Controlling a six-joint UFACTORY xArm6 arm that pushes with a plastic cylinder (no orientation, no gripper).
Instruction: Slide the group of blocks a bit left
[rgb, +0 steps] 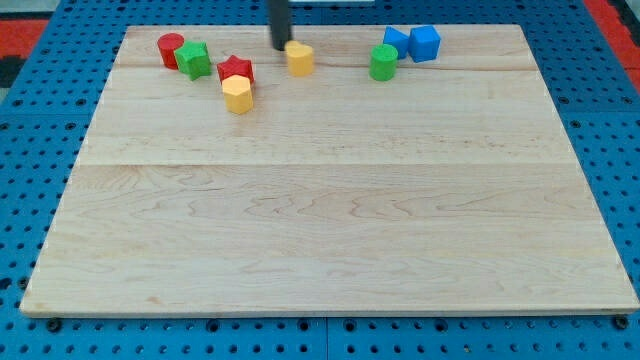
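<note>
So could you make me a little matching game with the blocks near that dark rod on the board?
Things:
1. red star block
2. blue cube
3. red cylinder
4. my tip

Places:
A. furthest to the view's left
B. just left of the yellow block at the top
C. furthest to the view's right
D. just above the yellow hexagonal block

Pairs: 1-D, 2-C, 3-A, 4-B

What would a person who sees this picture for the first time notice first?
All the coloured blocks crowd along the view's top edge of the pale wooden board. My tip stands there, just left of a yellow block. A red cylinder, green block, red star and second yellow block cluster at the left; a green cylinder and two blue blocks sit at the right.
</note>
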